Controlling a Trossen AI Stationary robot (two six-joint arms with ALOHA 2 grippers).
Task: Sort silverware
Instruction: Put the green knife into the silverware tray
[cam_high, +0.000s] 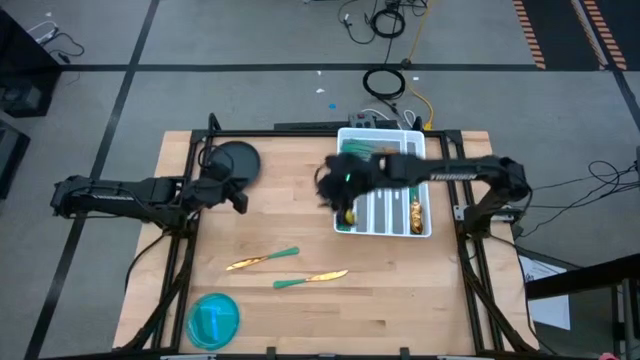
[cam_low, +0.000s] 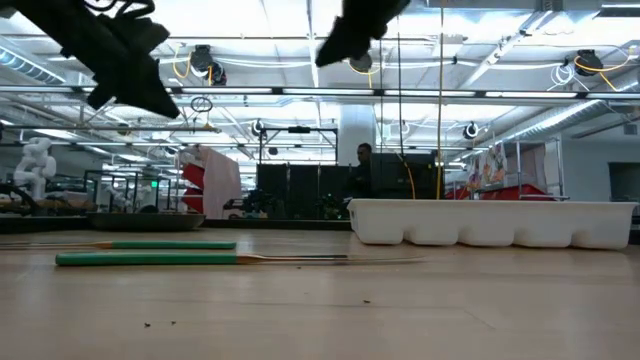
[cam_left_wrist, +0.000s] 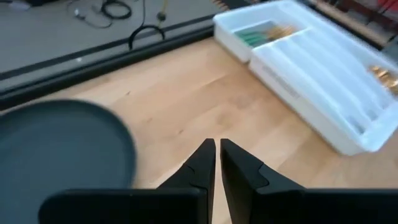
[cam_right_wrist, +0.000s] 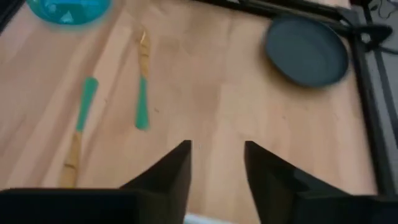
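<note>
Two pieces of silverware with gold heads and teal handles lie flat on the wooden table, one (cam_high: 262, 259) beside the other (cam_high: 312, 277); the right wrist view shows both (cam_right_wrist: 142, 81) (cam_right_wrist: 79, 124). More silverware (cam_high: 413, 212) lies in the white divided tray (cam_high: 424, 232). My right gripper (cam_right_wrist: 216, 149) hangs open and empty high over the tray's left edge (cam_high: 335, 185). My left gripper (cam_left_wrist: 217, 146) is shut on nothing and hovers at the table's left, beside a dark plate (cam_high: 232, 160).
A blue bowl (cam_high: 213, 318) stands near the front edge, left of centre. The dark plate sits at the far left. The tray takes up the far right. Bare wood lies between the tray and the two loose pieces.
</note>
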